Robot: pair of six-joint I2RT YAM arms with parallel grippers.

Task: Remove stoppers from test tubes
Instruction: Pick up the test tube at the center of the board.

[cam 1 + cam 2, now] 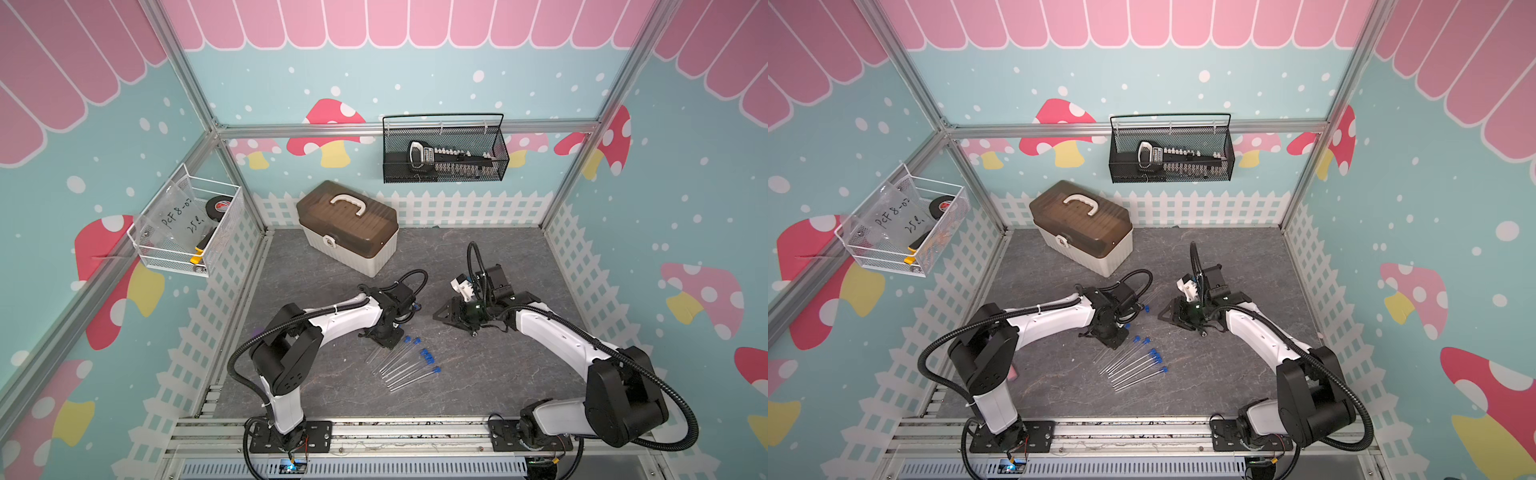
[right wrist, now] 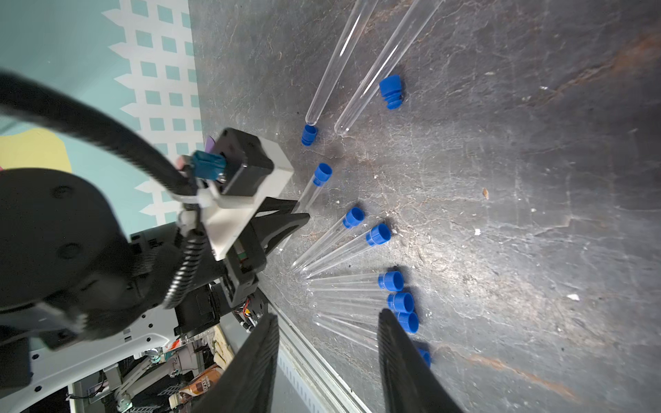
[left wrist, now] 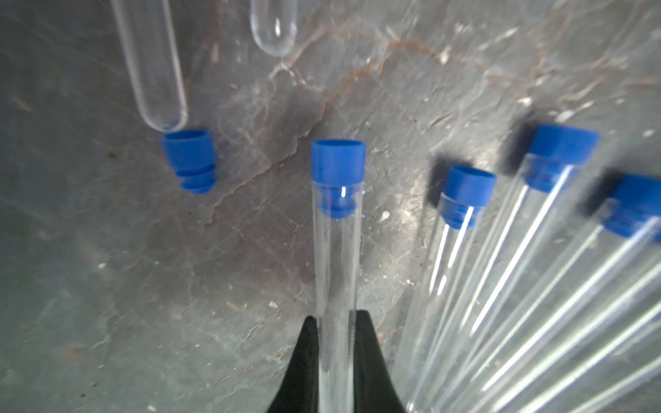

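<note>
Right now you see nine test tubes [image 2: 338, 60] on the grey table [image 2: 536, 214], seven plugged, two stoppers [image 2: 390, 92] lying loose, your left gripper [image 3: 336, 321] clamping one plugged tube (right gripper [image 2: 328, 314] part-open, empty).

- My left gripper [image 3: 336, 316] is clamped on a clear test tube [image 3: 336, 257], a black finger [image 3: 304, 364] on either side.
- Its blue stopper [image 3: 338, 161] is seated in the mouth.
- A loose stopper [image 3: 189, 161] lies on the grey mat [image 3: 89, 268], right by an empty tube [image 3: 153, 71]'s rounded end.
- More stoppered tubes [image 3: 536, 250] fan out alongside.
</note>
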